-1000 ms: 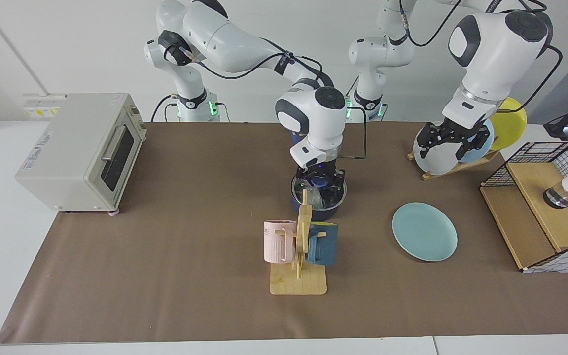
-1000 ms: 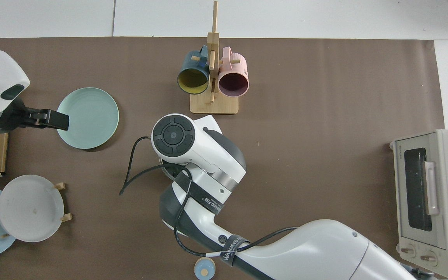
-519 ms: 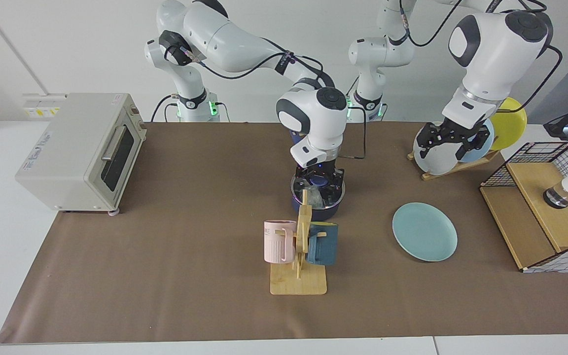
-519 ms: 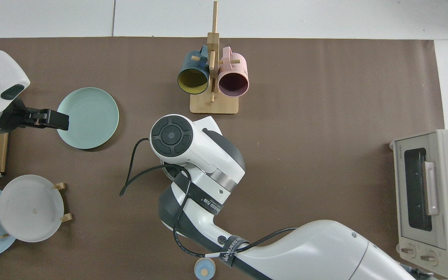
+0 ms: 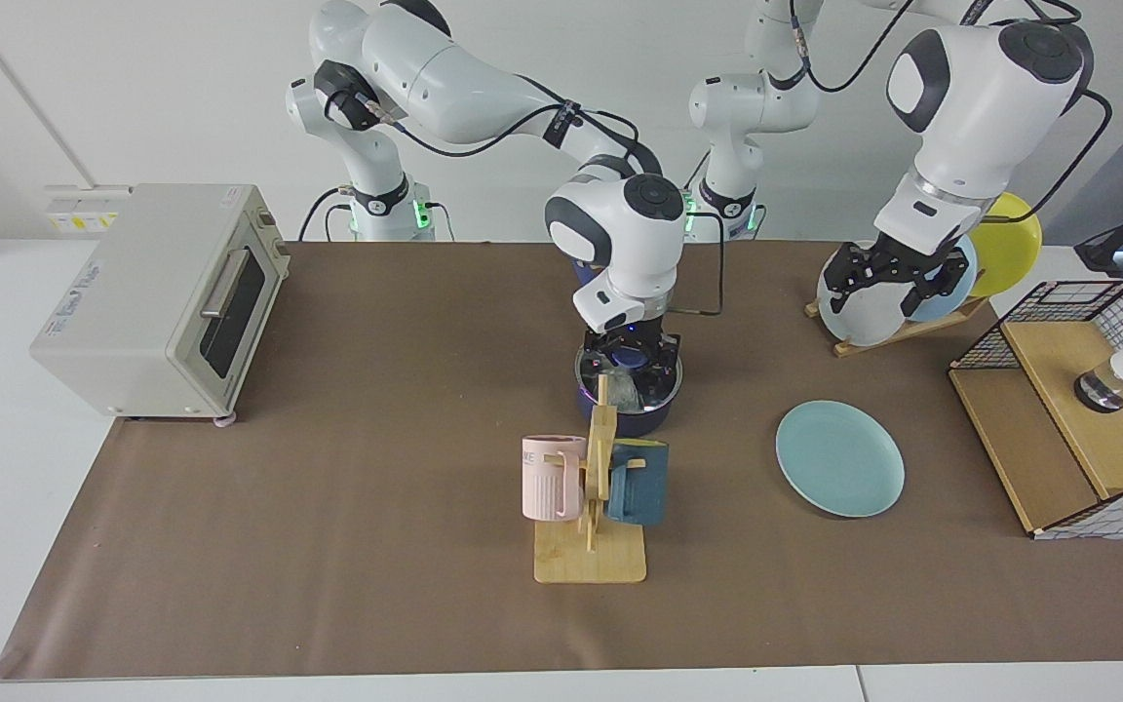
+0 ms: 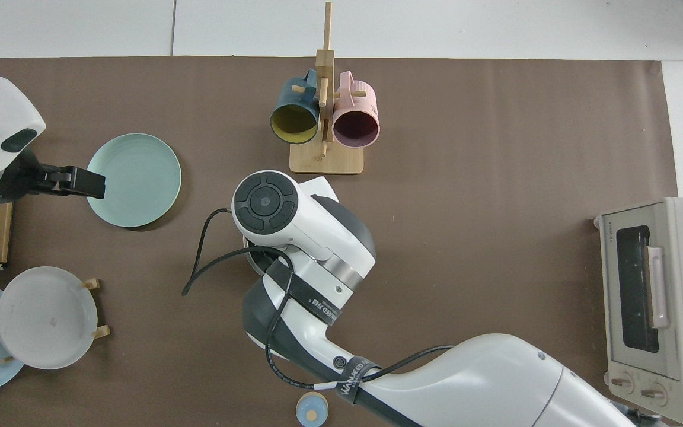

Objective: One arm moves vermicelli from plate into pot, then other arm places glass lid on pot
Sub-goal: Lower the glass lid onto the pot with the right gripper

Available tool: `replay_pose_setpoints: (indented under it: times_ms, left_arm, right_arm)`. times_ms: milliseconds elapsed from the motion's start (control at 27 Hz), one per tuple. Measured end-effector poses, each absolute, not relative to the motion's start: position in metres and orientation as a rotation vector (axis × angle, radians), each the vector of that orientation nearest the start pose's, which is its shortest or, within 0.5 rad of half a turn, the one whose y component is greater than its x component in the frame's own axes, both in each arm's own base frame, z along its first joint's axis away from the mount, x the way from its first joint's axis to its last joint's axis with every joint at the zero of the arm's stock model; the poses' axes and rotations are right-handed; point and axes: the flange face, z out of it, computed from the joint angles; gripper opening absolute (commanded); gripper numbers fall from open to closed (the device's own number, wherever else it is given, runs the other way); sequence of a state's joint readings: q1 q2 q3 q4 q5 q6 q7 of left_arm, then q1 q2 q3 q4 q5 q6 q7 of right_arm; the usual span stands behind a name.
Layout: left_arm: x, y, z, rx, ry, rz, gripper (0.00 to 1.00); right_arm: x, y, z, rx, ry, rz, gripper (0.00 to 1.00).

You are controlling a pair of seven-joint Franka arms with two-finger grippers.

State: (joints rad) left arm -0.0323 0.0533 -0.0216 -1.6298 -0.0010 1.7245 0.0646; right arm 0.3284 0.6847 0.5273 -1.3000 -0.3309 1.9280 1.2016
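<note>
The right tool (image 5: 632, 359) sits directly over the pot (image 5: 628, 414) near the middle of the desk (image 5: 376, 507), its fingers closed around the blue knob of the glass lid (image 5: 641, 388), which lies level at the pot's rim. Whether the lid is fully seated cannot be told; from above, the right arm's wrist hides both. The relation that matters is vertical: lid and pot share one axis, so I judge the next move is a release and a straight rise.

Room is tighter at 6 o'clock in the facing view, where the mug rack (image 5: 593, 497) stands just in front of the pot (its upright post overlaps the lid). Behind the pot, at 12 o'clock, a small blue object stands on the desk.

The pale teal plate (image 5: 839, 458) lies flat at 3 o'clock from the pot, well apart, with nothing on it. The left tool (image 5: 888, 285) waits raised, fingers spread, in front of the dish rack (image 5: 898, 327); from above it hangs by the plate's edge.
</note>
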Motion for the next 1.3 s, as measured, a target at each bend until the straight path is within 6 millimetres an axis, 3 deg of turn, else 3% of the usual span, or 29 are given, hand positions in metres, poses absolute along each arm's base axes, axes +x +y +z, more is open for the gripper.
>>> replay_pose_setpoints:
  times_ms: [37,74,111,667,1037,1296]
  left_arm:
    - [0.582,-0.031,0.580,-3.137,0.186,-0.065,1.00]
    - [0.582,-0.031,0.580,-3.137,0.186,-0.065,1.00]
    - [0.582,-0.031,0.580,-3.137,0.186,-0.065,1.00]
    - [0.581,-0.030,0.581,-3.141,0.118,-0.064,1.00]
    - [0.582,-0.030,0.583,-3.146,-0.018,-0.084,1.00]
    - [0.582,-0.030,0.582,-3.146,-0.020,-0.082,1.00]
  right_arm:
    - [0.560,0.469,0.380,-3.061,0.529,-0.007,0.76]
    - [0.561,0.469,0.379,-3.058,0.532,-0.002,0.99]
    - [0.561,0.469,0.379,-3.056,0.534,0.004,1.00]
    - [0.564,0.465,0.388,-3.061,0.552,0.016,1.00]
    - [0.570,0.436,0.470,-3.007,0.580,-0.080,1.00]
    - [0.585,0.392,0.509,-2.998,0.484,-0.096,1.00]
